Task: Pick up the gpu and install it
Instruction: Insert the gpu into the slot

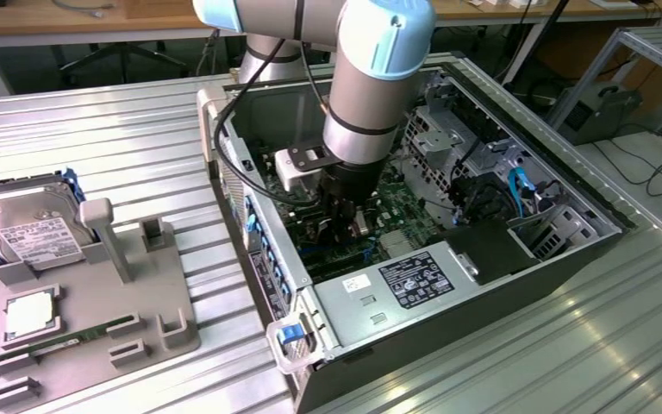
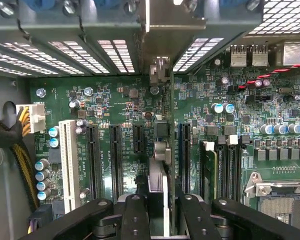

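Between the 2 black fingers of the gripper, in the wrist view, stands the gpu, seen edge-on as a thin vertical plate; the gripper is clenched on it, with 1 finger at each face of the card. The card's long axis runs straight away from the gripper, toward 12 o'clock in this view, and its far end with the silver bracket lies against the slotted rear wall of the case. So the card does not lie to any side of the tool: it sits directly in front of the gripper and under it, in the same line as the row of black expansion slots on the green motherboard. It stands between these slots and the memory slots, parallel to both. Whether its lower edge is already fully seated in a slot I cannot tell, because the card itself hides the contact. In the exterior view the arm reaches down into the open computer case, and the gripper is deep inside, near the case's middle. Farther off, at about 9 o'clock from the case, a grey tray holds a hard drive and a memory stick.
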Robot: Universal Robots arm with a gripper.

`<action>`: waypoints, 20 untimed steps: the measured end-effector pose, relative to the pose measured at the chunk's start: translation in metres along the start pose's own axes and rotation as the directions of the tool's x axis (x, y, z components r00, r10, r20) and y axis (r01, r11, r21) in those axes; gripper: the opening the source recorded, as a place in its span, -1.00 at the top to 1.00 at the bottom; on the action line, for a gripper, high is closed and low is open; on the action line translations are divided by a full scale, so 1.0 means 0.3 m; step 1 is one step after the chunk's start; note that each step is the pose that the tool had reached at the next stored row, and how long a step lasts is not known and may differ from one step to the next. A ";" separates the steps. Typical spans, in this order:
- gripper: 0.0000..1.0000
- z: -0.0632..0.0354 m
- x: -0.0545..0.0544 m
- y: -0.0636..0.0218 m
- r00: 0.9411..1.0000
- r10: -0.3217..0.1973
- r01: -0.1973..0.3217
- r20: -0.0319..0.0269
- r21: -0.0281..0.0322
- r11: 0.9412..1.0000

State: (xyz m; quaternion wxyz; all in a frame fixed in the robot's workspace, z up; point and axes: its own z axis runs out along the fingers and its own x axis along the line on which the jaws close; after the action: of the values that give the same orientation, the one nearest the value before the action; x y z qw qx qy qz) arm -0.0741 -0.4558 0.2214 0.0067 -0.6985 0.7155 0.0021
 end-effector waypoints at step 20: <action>0.29 -0.218 -0.003 -0.001 1.000 0.000 0.000 -0.001 0.006 1.000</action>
State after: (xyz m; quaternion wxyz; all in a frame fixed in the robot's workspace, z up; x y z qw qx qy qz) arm -0.0741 -0.4556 0.2868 0.0083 -0.6985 0.7155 -0.0003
